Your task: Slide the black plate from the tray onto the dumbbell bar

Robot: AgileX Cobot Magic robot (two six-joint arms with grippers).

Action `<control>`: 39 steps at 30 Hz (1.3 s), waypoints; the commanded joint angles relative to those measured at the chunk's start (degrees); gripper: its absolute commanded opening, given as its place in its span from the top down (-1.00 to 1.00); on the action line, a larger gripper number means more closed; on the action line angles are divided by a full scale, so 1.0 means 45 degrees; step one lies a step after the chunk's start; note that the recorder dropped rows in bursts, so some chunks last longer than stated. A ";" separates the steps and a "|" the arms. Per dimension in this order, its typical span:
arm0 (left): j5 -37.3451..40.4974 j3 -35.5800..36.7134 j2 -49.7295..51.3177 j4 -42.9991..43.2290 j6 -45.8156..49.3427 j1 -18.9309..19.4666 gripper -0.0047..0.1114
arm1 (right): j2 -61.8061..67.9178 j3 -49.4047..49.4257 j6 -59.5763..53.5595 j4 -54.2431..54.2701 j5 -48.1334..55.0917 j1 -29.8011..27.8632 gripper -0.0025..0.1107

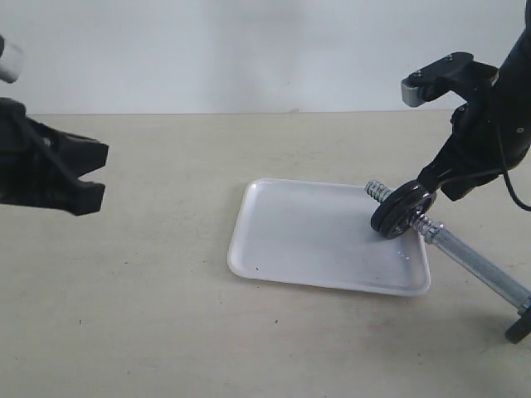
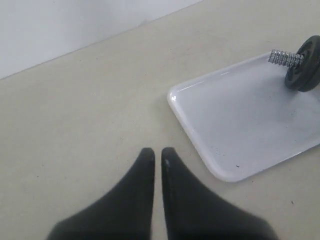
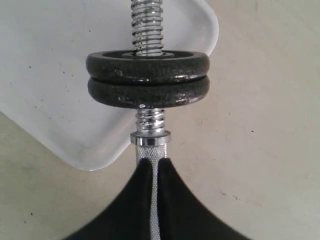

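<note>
Right claw [image 3: 154,164]: shut on nothing, hovering above the knurled shaft of the dumbbell bar [image 3: 150,142], just behind the steel collar
Left claw [image 2: 156,152]: closed to a thin slit, holding nothing, hovering over the bare surface [image 2: 75,115], well apart from the tray [image 2: 200,92]
Tray contents: no loose disc seen in any view, only a few dark specks
Black plate [image 3: 148,64]: judged to be the outer of two black discs already on the bar, touching the second disc [image 3: 148,94]; no telling the two apart by size from here
Bar axis: in the exterior view, from the threaded tip [image 1: 378,191] over the tray's right rim, slanting down to the far end [image 1: 521,327] at the lower right
Key relation: both discs straight ahead of the right claw along the shaft, between claw and threaded tip; tip pointing away from the claw, out over the tray
Contact with tray: unclear whether the discs rest on the tray or hang just above
Nearer arm: right, above the bar; left far off beyond the tray's opposite side
Stage, as a judgement: sliding apparently done
Risk: no nut visible on the free thread, so a dipped tip could let the discs run off
</note>
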 commanded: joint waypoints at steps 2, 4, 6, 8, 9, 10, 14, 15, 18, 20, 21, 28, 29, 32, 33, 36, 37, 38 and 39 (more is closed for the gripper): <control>-0.0477 0.1340 -0.1622 -0.0145 -0.0619 0.0022 0.84 | -0.0064 -0.0097 -0.0054 0.0114 0.0051 -0.0110 0.96; -0.0477 0.1701 -0.2292 -0.0145 -0.0709 0.0022 0.84 | -0.0064 -0.0097 -0.0054 0.0114 0.0179 -0.0110 0.96; -0.0477 0.1821 -0.2717 -0.0145 -0.0709 0.0022 0.84 | -0.0064 -0.0097 -0.0054 0.0114 0.0346 -0.0110 0.96; -0.0421 0.1874 -0.3018 -0.0110 -0.0709 0.0022 0.84 | -0.0064 -0.0097 -0.0054 0.0114 0.0459 -0.0110 0.96; -0.0421 0.1900 -0.3151 -0.0110 -0.0709 0.0022 0.84 | -0.0064 -0.0097 -0.0054 0.0114 0.0532 -0.0110 0.96; -0.0421 0.1927 -0.3263 -0.0084 -0.0709 0.0022 0.84 | -0.0064 -0.0097 -0.0054 0.0114 0.0627 -0.0110 0.96; -0.0333 0.2068 -0.3398 0.0002 -0.0709 0.0022 0.84 | -0.0064 -0.0097 -0.0054 0.0114 0.0848 -0.0110 0.96; -0.0332 0.2128 -0.3398 0.0002 -0.0709 0.0022 0.84 | -0.0064 -0.0097 -0.0054 0.0114 0.0900 -0.0110 0.96; -0.0332 0.2341 -0.3398 0.0002 -0.0709 0.0022 0.84 | -0.0041 -0.0097 -0.0054 0.0114 0.0964 -0.0110 0.96; -0.0332 0.2451 -0.3398 0.0002 -0.0709 0.0022 0.84 | -0.0025 -0.0097 -0.0054 0.0286 0.1143 -0.0110 0.94; -0.0332 0.2514 -0.3398 0.0002 -0.0709 0.0022 0.84 | -0.0012 -0.0097 -0.0100 0.0354 0.1178 -0.0110 0.89; -0.0459 0.2508 -0.3398 0.0002 -0.0657 0.0022 0.84 | -0.0012 -0.0046 -0.0075 0.0430 0.0877 -0.0110 -0.17; -0.0459 0.2508 -0.3398 0.0002 -0.0657 0.0022 0.84 | -0.0012 -0.0023 -0.0048 0.0430 0.0663 -0.0110 -0.35; -0.0459 0.2508 -0.3398 0.0002 -0.0657 0.0022 0.84 | 0.0148 -0.0023 -0.0048 0.0252 0.0341 -0.0110 -0.84; -0.0459 0.2508 -0.3398 0.0002 -0.0657 0.0022 0.84 | 0.0242 -0.0023 -0.0048 0.0131 0.0320 -0.0110 -0.90; -0.0452 0.2508 -0.3398 0.0029 -0.0559 0.0022 0.84 | 0.0553 0.0345 -0.0037 0.0045 0.0100 -0.0110 -0.90; -0.0452 0.2508 -0.3398 0.0029 -0.0559 0.0022 0.84 | 0.0669 0.0539 -0.0037 0.0045 -0.0105 -0.0110 -0.90; -0.0452 0.2508 -0.3398 0.0031 -0.0469 0.0022 0.84 | 0.0808 0.0903 -0.0037 0.0045 -0.0411 -0.0110 -0.90; -0.0452 0.2508 -0.3398 0.0031 -0.0324 0.0022 0.84 | 0.0928 0.1096 -0.0037 0.0045 -0.0533 -0.0110 -0.90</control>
